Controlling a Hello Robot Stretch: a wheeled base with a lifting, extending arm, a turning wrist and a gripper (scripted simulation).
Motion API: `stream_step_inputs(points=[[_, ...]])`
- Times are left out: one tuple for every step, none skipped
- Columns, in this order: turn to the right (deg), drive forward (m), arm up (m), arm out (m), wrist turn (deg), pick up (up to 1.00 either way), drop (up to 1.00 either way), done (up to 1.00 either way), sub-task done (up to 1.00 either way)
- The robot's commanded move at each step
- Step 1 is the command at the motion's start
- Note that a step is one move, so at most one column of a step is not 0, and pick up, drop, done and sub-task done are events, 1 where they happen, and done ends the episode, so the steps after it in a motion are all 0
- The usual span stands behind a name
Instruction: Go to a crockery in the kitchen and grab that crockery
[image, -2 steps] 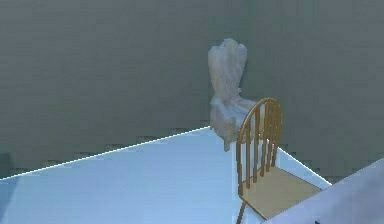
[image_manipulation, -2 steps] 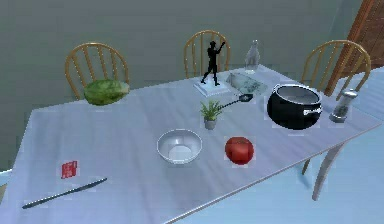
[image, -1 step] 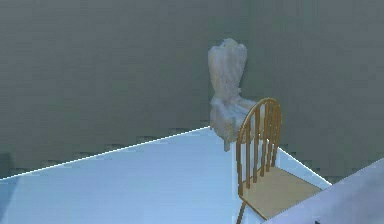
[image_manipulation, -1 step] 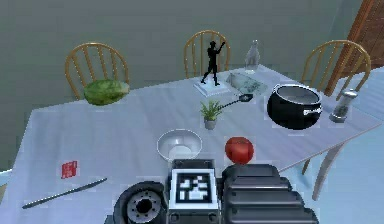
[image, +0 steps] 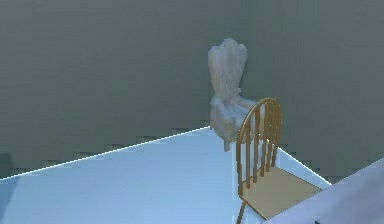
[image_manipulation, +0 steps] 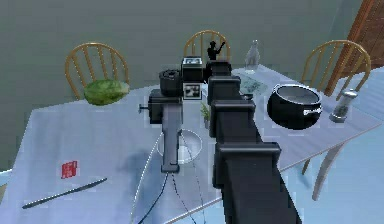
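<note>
A round black bowl (image_manipulation: 295, 106) stands on the pale table (image_manipulation: 90, 140) at the arm side view's right. The dark arm (image_manipulation: 240, 150) rises over the table from the bottom edge. The gripper (image_manipulation: 170, 164) points down toward the near side of the table, where a faint clear round dish (image_manipulation: 188, 148) lies at its fingers. I cannot tell whether it holds anything. A dark cylinder (image_manipulation: 170, 78) just above the gripper's body is part of the arm's wrist.
On the table lie a green leafy head (image_manipulation: 105, 92), a glass bottle (image_manipulation: 253, 60), a shaker (image_manipulation: 343, 106), a red card (image_manipulation: 68, 168) and a thin utensil (image_manipulation: 65, 192). Wooden chairs (image_manipulation: 95, 62) (image_manipulation: 335, 58) ring it. In the forward view, a wooden chair (image: 258, 150) and a pale, high-backed chair stand in the corner.
</note>
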Motion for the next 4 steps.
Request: stream_step_inputs(points=[[0.0, 0.00, 0.00, 0.00, 45.0, 0.00, 0.00, 0.00, 0.00], [0.0, 0.00, 0.00, 0.00, 45.0, 0.00, 0.00, 0.00, 0.00], [0.0, 0.00, 0.00, 0.00, 45.0, 0.00, 0.00, 0.00, 0.00], [0.0, 0.00, 0.00, 0.00, 39.0, 0.00, 0.00, 0.00, 0.00]])
